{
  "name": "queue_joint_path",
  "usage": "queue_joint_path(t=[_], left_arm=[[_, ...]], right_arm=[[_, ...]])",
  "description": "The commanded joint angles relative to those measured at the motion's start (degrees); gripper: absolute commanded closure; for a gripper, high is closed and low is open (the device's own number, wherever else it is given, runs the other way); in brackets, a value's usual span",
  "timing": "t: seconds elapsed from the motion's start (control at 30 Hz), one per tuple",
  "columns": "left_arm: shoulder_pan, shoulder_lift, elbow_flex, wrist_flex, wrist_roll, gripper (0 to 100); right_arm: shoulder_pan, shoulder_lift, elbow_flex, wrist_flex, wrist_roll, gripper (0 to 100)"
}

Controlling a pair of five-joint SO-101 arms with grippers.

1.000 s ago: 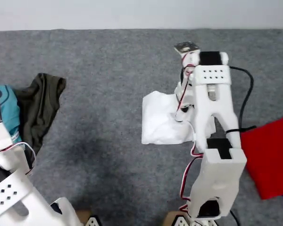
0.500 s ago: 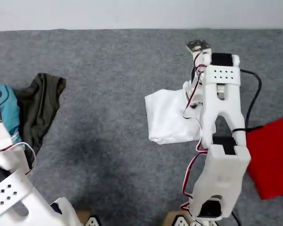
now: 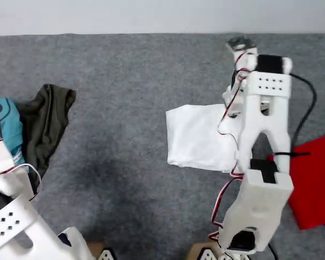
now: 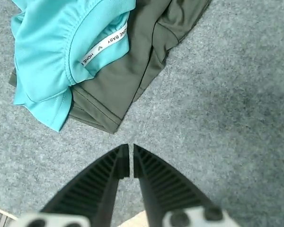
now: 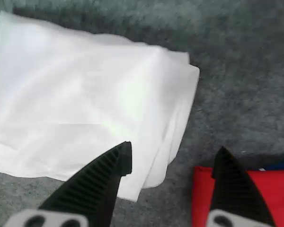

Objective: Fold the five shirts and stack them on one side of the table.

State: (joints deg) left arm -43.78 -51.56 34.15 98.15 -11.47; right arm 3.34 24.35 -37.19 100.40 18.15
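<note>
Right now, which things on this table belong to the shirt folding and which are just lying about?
Job: folded white shirt, folded red shirt, crumpled turquoise shirt, crumpled olive-green shirt.
Just there: grey felt table cover, pale wall behind.

Grey table (image 3: 124,81) — bearing white shirt (image 3: 197,135), red shirt (image 3: 314,184), olive shirt (image 3: 46,124), teal shirt (image 3: 8,127).

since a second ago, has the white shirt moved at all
Yes. The white shirt has become flatter and smoother, while its edge facing the olive shirt has hardly shifted.
</note>
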Motion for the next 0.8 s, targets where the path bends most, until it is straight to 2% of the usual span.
queue_joint_path(t=[0.0, 0.3, 0.43, 0.53, 0.77], left_arm=[[-0.09, -0.62, -0.22, -1.05, -0.53, 97], [-0.09, -0.44, -0.22, -1.05, -0.53, 97], [-0.09, -0.35, -0.22, -1.05, -0.62, 97], [-0.09, -0.79, -0.31, -1.05, -4.04, 97], [-0.09, -0.79, -0.66, -1.05, -8.0, 97]], right_arm=[[0.57, -7.25, -0.09, 2.24, 0.44, 71.9], [0.92, -9.1, 15.47, 0.04, 0.35, 89.4], [1.01, -5.85, 15.91, -4.97, 0.09, 85.2], [0.92, -4.26, 15.91, -8.13, 0.09, 82.0], [2.68, -3.91, 15.91, -12.09, 0.35, 81.3]])
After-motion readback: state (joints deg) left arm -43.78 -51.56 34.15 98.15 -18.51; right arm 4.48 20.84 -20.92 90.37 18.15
